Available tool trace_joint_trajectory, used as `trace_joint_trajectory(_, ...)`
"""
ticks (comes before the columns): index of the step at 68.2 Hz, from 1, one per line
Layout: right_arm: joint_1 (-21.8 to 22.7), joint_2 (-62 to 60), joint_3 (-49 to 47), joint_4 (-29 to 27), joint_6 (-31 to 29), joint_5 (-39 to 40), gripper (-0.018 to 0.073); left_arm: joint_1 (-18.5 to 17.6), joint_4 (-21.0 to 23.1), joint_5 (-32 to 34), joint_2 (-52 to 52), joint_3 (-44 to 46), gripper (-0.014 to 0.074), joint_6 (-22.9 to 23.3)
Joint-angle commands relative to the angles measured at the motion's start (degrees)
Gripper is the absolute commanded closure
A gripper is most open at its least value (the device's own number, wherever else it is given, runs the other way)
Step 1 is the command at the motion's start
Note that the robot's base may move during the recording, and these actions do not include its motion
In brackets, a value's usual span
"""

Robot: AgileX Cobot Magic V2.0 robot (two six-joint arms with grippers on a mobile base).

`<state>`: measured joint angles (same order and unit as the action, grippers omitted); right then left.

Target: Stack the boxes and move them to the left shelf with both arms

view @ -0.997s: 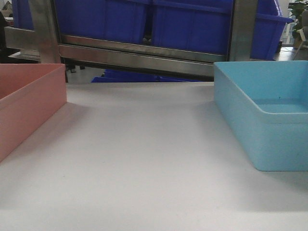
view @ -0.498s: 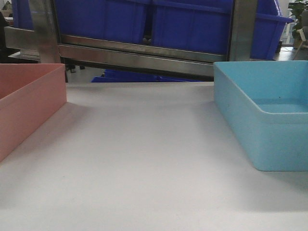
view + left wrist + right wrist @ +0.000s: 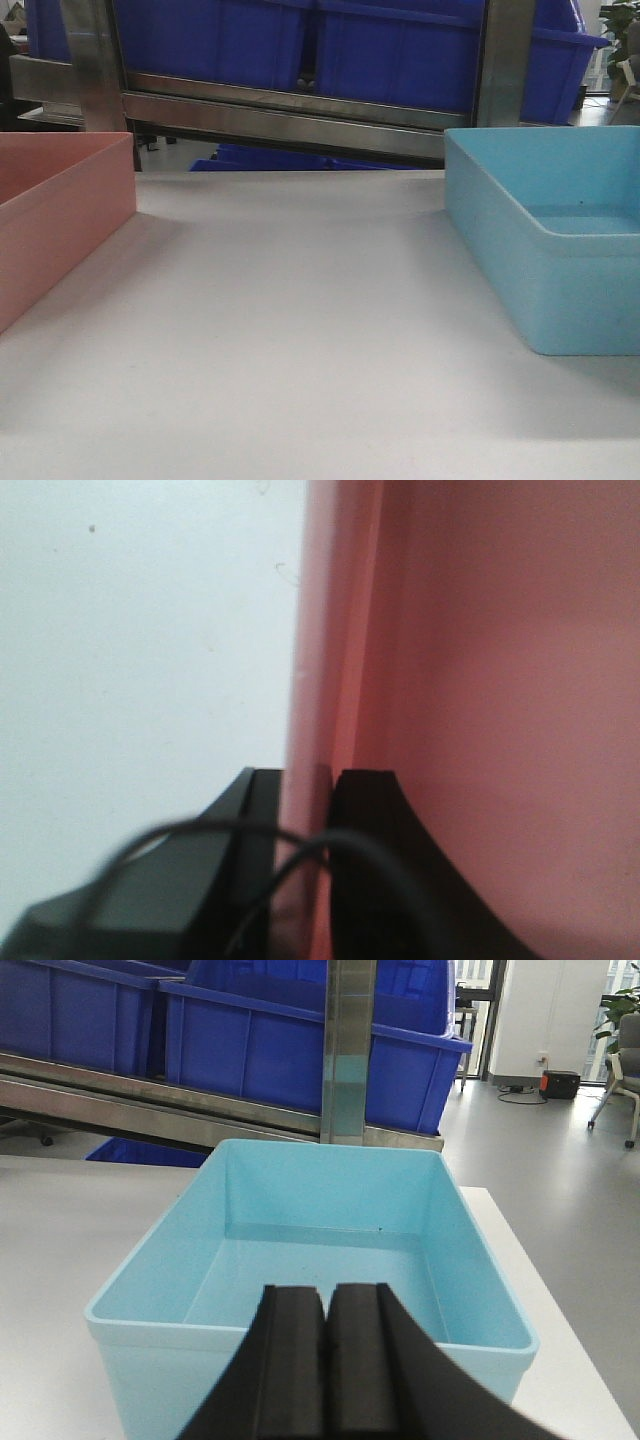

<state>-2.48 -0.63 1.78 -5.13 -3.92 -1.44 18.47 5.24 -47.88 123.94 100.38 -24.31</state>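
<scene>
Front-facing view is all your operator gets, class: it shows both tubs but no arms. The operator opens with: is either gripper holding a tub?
Observer: Yes. The left wrist view shows the left gripper shut on a wall of the pink tub, one finger inside, one outside.
Operator: And the right one?
Observer: The right gripper is shut on nothing, close to the near wall of the blue tub.
Operator: Anything inside the blue tub?
Observer: No. The right wrist view shows its whole floor bare.
</scene>
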Motion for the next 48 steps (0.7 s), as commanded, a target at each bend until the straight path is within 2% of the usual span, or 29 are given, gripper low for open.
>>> trace_joint_trajectory(1,0.3,-0.2,-0.2,0.1,-0.7,4.8,0.0510,0.1,0.4,1.5,-3.9,2.0,0.0608,0.3)
trace_joint_trajectory(10,0.3,-0.2,-0.2,0.1,-0.7,4.8,0.0510,0.1,0.5,0.1,-5.0,2.1,0.0608,0.9)
trace_joint_trajectory(18,0.3,-0.2,-0.2,0.1,-0.7,4.8,0.0510,0.1,1.5,-1.7,-8.2,2.1,0.0608,6.7)
trace_joint_trajectory(29,0.3,-0.2,-0.2,0.1,-0.7,4.8,0.0510,-0.5,11.1,-7.5,-15.2,2.1,0.0608,8.5)
trace_joint_trajectory(32,0.3,-0.2,-0.2,0.1,-0.7,4.8,0.0510,-1.0,12.8,-9.3,-17.0,2.1,0.0608,10.4)
trace_joint_trajectory(42,0.3,-0.2,-0.2,0.1,-0.7,4.8,0.0510,-4.7,13.1,-12.3,-21.9,0.9,0.0608,17.5)
trace_joint_trajectory(48,0.3,-0.2,-0.2,0.1,-0.7,4.8,0.0510,-7.9,13.1,-13.0,-24.4,-1.3,0.0608,19.8)
